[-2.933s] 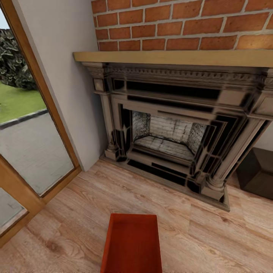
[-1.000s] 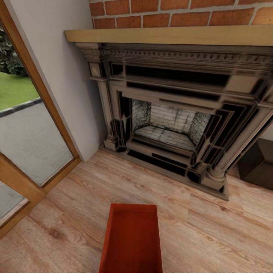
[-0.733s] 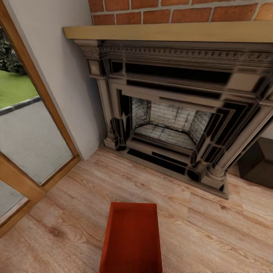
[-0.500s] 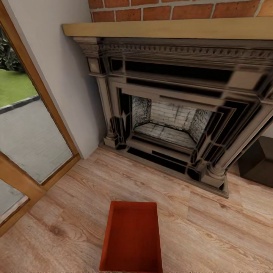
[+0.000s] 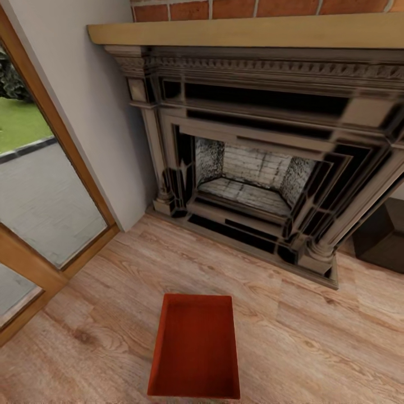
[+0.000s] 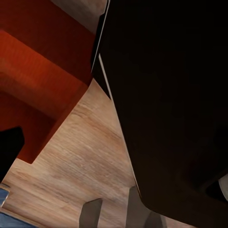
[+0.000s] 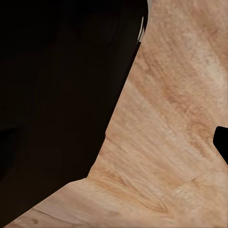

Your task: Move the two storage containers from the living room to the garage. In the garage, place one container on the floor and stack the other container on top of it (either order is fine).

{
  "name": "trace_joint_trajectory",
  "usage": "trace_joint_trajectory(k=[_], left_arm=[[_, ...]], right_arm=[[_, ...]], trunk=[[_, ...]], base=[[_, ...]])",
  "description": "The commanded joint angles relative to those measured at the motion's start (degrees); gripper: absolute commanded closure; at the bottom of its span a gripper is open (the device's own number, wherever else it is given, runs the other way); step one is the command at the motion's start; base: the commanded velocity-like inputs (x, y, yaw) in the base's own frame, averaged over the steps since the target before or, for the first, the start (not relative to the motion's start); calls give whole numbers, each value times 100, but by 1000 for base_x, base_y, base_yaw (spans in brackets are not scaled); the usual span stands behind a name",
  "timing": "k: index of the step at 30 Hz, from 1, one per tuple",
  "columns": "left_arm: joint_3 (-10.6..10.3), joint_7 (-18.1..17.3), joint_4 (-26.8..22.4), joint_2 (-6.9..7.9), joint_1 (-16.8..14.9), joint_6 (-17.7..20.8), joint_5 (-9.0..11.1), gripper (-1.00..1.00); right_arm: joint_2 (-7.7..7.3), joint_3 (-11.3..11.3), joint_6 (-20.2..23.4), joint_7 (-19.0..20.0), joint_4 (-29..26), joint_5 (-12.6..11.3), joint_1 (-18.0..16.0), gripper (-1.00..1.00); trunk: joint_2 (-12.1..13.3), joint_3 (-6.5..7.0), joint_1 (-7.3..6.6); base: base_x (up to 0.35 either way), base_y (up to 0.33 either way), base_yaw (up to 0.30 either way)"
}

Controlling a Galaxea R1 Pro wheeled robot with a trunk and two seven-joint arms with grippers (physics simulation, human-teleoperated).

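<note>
Beside the left wrist camera, a dark robot part blocked much of the view, and neither hand's state could be told. Close by lay a red-orange box on the light wood plank floor, open side up. Beyond it stood the stone fireplace, with a glass door off to the left.

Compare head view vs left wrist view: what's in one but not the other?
Head view: the stone fireplace with its wooden mantel, brick above it, the glass door at the left looking onto grass and pavement, and the storage container seen whole from above, open top up, nothing visible inside.

Left wrist view: a large dark body close to the lens and a blue strip at the frame's corner; what either is cannot be told.

Both: the red-orange storage container and the light wood-plank floor.
</note>
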Motion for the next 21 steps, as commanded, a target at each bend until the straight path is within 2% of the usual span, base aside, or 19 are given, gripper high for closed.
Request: trace_joint_trajectory(k=[1,21], left_arm=[[15,8,-4,-1,1,-10,12,-100],[24,8,-2,-2,1,-10,12,-100]], right_arm=[[3,47,-33,-8,17,-40,-5,-100],[3,61,-33,-8,17,-40,-5,-100]], trunk=[[-2,-12,0],[-2,-195,0]], base=[[0,0,0],[0,0,0]])
